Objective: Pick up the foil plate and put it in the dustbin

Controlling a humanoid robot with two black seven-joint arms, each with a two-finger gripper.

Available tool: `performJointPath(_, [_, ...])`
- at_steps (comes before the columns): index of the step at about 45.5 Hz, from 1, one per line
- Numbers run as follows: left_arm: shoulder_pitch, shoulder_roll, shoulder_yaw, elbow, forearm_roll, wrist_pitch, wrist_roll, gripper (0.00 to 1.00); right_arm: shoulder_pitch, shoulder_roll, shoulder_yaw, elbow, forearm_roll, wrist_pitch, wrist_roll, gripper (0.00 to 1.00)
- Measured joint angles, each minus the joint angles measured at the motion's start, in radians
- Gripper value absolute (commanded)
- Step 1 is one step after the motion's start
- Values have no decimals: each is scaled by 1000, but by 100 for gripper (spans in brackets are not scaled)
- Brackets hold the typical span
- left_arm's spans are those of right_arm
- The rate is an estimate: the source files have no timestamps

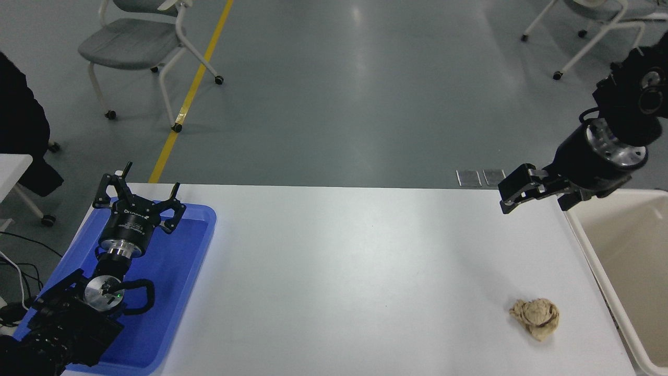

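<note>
The foil plate is not visible anywhere in the head view. The cream dustbin (595,263) stands off the table's right end, and the part of its inside that shows is plain. My right gripper (514,189) hangs in the air over the table's far right corner, just left of the dustbin's rim. It is open, its fingers point almost straight down, and nothing is between them. My left gripper (152,175) is parked at the lower left, open, over the blue tray (193,245).
A crumpled tan paper ball (535,318) lies on the white table (355,271) near its front right, close to the dustbin. Wheeled chairs stand on the floor beyond the table. A person in black (18,130) is at the left edge.
</note>
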Motion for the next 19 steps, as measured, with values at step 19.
performJointPath(19, [1, 0, 0, 0, 0, 0, 0, 100, 61, 175, -8, 14, 129, 21, 0, 100])
